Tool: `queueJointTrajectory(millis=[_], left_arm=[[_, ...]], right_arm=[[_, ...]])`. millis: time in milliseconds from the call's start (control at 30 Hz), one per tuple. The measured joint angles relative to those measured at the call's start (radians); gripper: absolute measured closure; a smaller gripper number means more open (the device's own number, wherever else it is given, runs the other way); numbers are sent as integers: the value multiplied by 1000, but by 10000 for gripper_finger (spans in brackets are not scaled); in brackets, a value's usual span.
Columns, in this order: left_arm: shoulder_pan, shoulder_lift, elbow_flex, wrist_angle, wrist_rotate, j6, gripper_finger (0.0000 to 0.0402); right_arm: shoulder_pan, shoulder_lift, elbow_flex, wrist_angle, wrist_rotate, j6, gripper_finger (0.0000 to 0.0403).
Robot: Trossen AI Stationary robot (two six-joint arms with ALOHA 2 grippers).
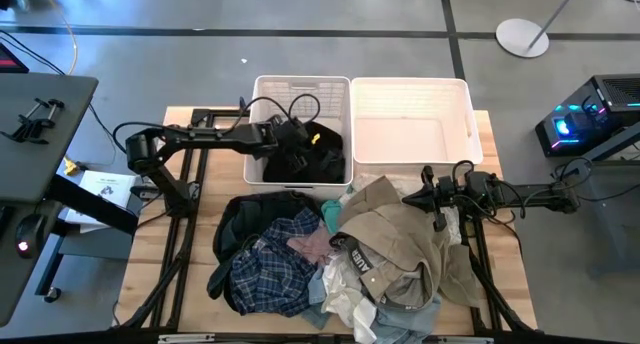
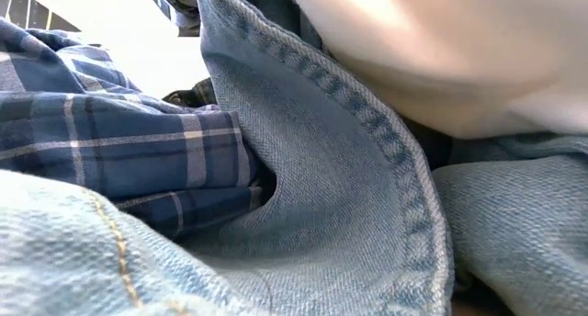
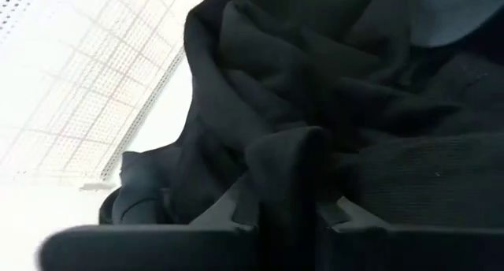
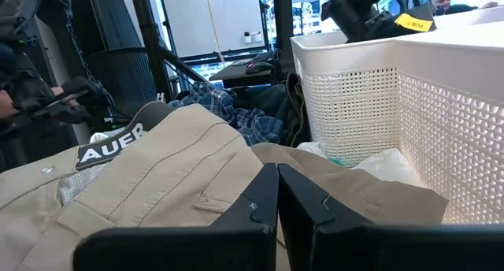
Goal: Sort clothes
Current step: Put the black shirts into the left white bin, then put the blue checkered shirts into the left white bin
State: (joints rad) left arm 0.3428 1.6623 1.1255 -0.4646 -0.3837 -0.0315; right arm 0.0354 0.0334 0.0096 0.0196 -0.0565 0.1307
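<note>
A wooden table point(image 1: 505, 274) is carrying two white baskets point(image 1: 300, 89) side by side toward twelve o'clock, with a heap of clothes point(image 1: 330, 259) lying toward six o'clock.

free: right basket point(image 1: 410, 134) interior, open from above | blocked: left basket point(image 1: 300, 89) by black garment point(image 1: 310, 159) and left gripper point(image 1: 292, 134) | table front: clothes pile point(image 1: 340, 259)
</note>
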Motion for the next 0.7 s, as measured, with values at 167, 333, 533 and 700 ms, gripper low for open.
queueJointTrajectory(millis=[167,333,533,700], left_arm=[[4,0,17,-9,30,-5,255],[4,0,120,-114,36,-33,172],[-11,0,345,-340,35,-36,151],[-76,0,561,-480,-41,-34,165]], right_arm=[[0,0,0,0,0,0,402],[0,0,0,0,0,0,402],[0,0,0,0,0,0,402],[0,0,0,0,0,0,402]])
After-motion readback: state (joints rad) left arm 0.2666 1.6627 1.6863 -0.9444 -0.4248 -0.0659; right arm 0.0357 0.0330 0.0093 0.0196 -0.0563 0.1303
